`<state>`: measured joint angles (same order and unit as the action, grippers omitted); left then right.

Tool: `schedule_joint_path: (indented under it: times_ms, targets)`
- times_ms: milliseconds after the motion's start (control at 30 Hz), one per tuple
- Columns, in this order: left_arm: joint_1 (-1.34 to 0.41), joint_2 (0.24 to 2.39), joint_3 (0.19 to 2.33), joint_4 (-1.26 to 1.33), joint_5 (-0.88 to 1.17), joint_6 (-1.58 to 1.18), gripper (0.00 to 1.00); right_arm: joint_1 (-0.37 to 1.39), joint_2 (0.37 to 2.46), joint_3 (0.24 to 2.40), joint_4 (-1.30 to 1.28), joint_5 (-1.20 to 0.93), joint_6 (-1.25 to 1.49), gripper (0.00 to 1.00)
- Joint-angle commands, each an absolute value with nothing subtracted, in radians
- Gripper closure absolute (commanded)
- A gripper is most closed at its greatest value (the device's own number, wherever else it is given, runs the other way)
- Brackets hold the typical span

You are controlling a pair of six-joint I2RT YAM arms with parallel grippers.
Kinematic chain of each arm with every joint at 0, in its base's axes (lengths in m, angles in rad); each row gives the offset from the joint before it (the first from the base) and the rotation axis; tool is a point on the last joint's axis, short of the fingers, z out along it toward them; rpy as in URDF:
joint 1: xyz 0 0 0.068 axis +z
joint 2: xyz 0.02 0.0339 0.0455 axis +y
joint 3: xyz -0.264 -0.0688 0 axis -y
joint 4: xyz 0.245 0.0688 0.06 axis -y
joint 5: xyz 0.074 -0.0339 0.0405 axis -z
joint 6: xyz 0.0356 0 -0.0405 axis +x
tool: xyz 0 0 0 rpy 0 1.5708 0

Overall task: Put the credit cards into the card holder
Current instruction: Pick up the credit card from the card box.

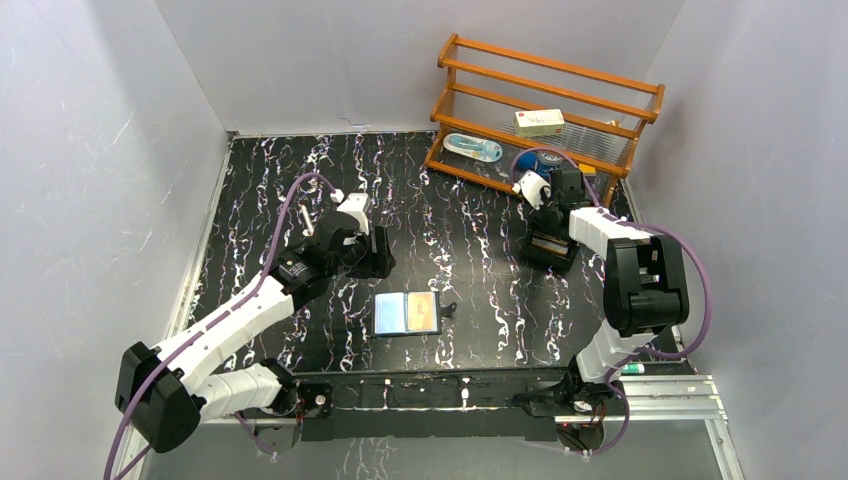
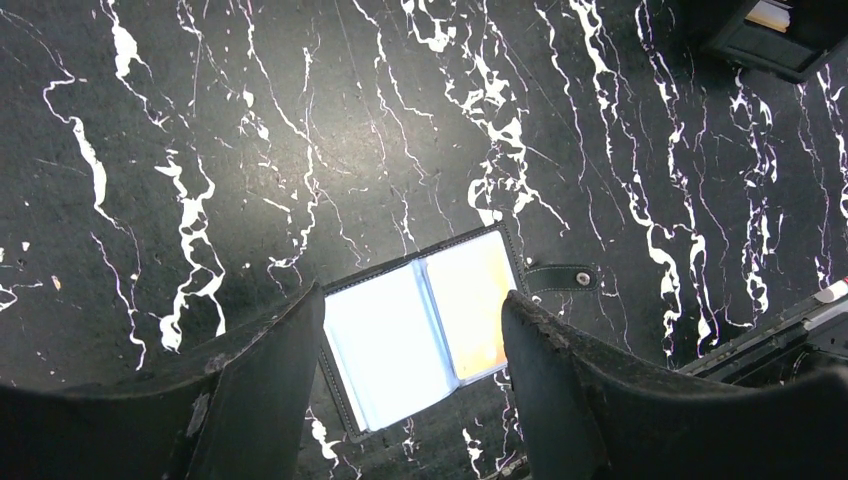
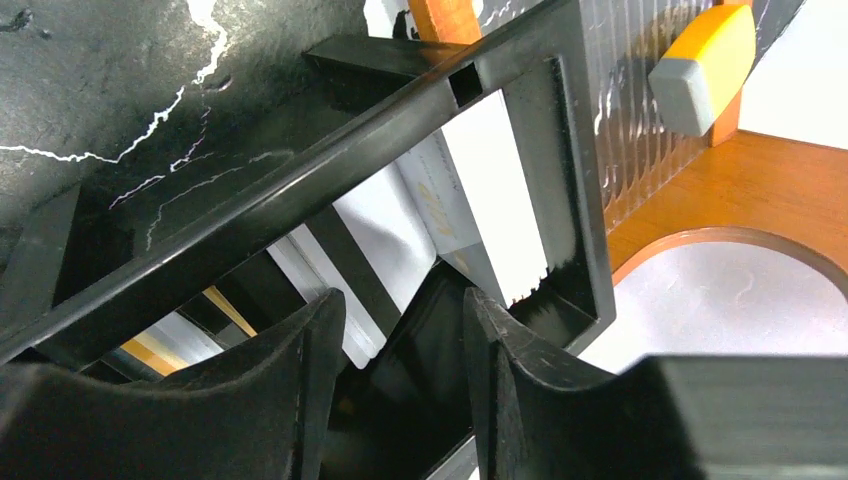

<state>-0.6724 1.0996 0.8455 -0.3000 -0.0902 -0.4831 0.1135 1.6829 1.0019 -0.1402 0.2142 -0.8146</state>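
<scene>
The card holder lies open on the black marbled table, with a silvery-blue pocket on the left and a tan one on the right. In the left wrist view the card holder sits below and between the open fingers of my left gripper, with its snap tab to the right. That gripper hangs empty above the table, just behind the holder. My right gripper is open, its tips down inside a black open-topped box. The box holds several upright credit cards, white with a tan edge. No card is gripped.
A wooden rack stands at the back right, close behind the black box. It holds a white packet, a pale blue item and a blue disc. A yellow-grey block shows in the right wrist view. White walls close in the table.
</scene>
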Motion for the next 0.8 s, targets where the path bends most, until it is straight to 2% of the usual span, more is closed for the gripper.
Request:
schedule_joint_path:
  times_ms: [0,467,600,767]
  targets:
    - [-0.664,1.070,0.849,-0.278,-0.084,-0.453,0.36,0.110,1.683,1.042,-0.017,0.242,-0.877,0.48]
    - [-0.646,1.066,0.850,-0.276,-0.064,-0.451,0.36,0.110,1.685,1.095,-0.034,0.251,-0.915,0.48]
    - [-0.644,1.066,0.848,-0.276,-0.073,-0.451,0.35,0.111,1.735,1.065,0.010,0.224,-0.936,0.53]
    - [-0.644,1.071,0.845,-0.273,-0.062,-0.454,0.35,0.110,1.789,1.060,0.015,0.241,-0.928,0.51]
